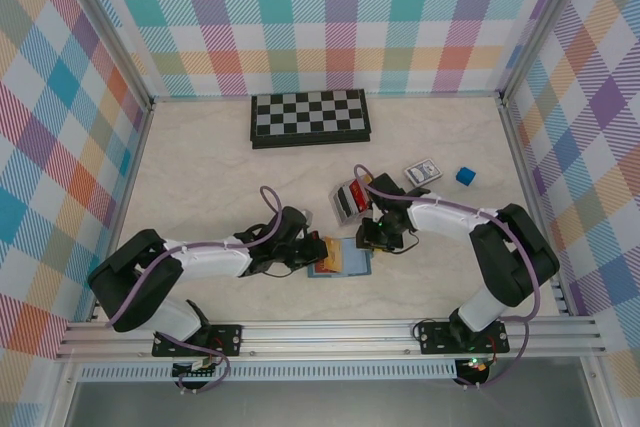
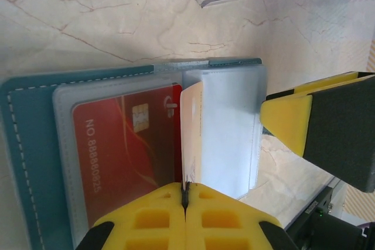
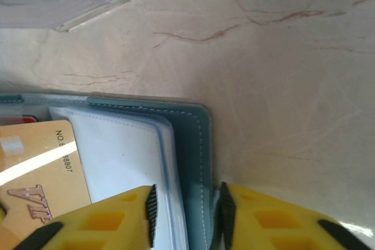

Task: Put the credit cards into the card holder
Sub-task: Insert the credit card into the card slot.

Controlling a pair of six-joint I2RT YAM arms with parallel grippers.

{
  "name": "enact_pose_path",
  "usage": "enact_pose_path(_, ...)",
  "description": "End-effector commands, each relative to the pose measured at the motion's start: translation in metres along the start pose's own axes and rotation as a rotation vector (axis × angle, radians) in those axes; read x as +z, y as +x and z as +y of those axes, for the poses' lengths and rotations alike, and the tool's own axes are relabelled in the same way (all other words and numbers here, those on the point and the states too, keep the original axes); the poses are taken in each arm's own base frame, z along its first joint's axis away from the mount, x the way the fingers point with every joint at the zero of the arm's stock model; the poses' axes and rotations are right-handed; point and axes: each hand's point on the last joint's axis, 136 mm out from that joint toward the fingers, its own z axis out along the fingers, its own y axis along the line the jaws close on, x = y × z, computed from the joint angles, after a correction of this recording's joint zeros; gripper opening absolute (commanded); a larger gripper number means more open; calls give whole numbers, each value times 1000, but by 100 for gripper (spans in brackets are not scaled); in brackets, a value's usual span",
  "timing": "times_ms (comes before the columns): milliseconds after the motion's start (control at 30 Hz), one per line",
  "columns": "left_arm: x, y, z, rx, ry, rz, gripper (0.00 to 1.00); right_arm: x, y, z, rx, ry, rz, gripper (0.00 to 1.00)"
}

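Left wrist: left gripper [image 2: 186, 198] around card [image 2: 191, 127]

Left arm [image 1: 215, 259], right arm [image 1: 445, 215]: white mid-links are sitting between bulky black joint housings. Lilac cables [image 1: 215, 245] are trailing along each arm. Black base plates [image 1: 197, 339] are anchoring both arms. Left gripper [image 2: 185, 194], right gripper [image 3: 187, 203]: yellow fingers [image 2: 158, 221] are showing moulded recesses and black ribbed pads.
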Motion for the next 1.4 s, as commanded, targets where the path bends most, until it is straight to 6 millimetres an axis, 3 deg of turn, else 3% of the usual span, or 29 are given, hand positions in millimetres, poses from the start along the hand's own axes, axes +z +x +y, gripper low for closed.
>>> enact_pose_path(0,7,4,14,-10,-39,-23,0,9,7,-4,19,-2,28,28)
enact_pose_path(167,9,2,16,-22,-48,-57,0,15,13,-8,37,-1,42,18)
enact_pose_path(567,-11,1,23,-1,-106,-95,0,13,13,-10,47,12,33,15)
enact_pose_path(933,8,11,8,40,-41,7,0,16,12,-7,47,-9,42,15)
enact_pose_path(1133,11,21,14,57,-69,62,0,15,10,-4,43,-15,41,15)
enact_pose_path(1233,11,20,19,49,-91,58,0,16,9,-2,40,-24,44,15)
enact_pose_path(1367,18,16,9,22,-64,48,1,15,10,3,44,-48,51,14)
